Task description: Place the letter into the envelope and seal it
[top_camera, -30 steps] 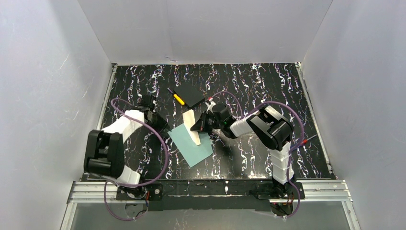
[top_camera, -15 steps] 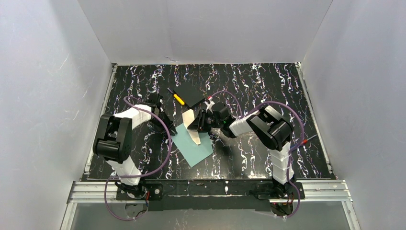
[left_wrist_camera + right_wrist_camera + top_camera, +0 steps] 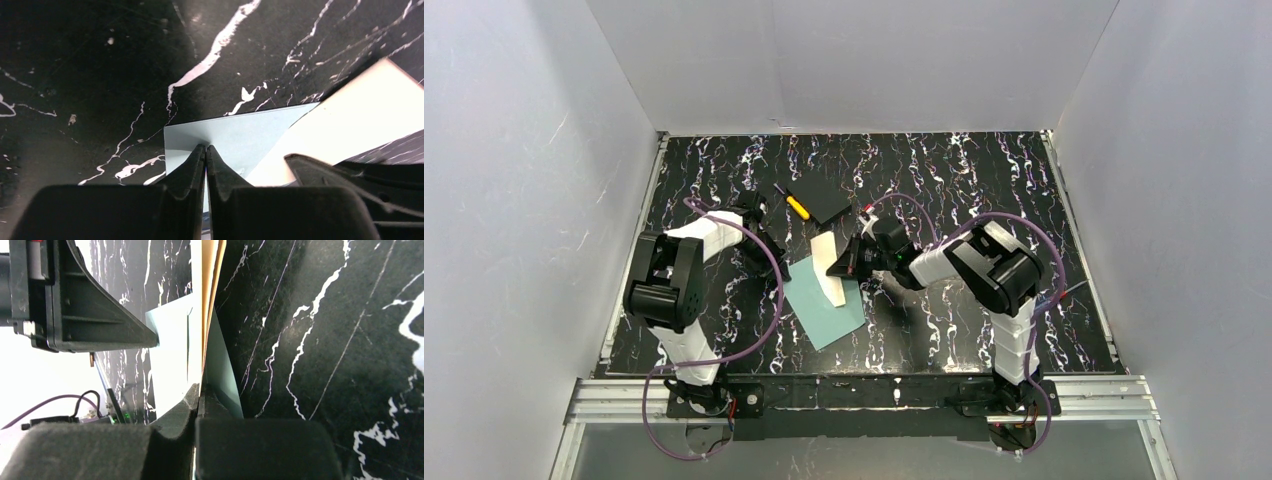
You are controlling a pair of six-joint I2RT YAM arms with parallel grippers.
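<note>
The right gripper (image 3: 200,390) is clamped on the tan letter (image 3: 209,300), which tilts up with its lower end over the teal envelope. The left gripper (image 3: 205,148) is pinched together on the envelope's edge. A black pad (image 3: 829,203) and a yellow-handled tool (image 3: 797,206) lie just beyond.

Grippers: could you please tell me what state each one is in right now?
Left gripper: closed, apparently pinching the envelope at its edge.
Right gripper: closed on the letter.
</note>
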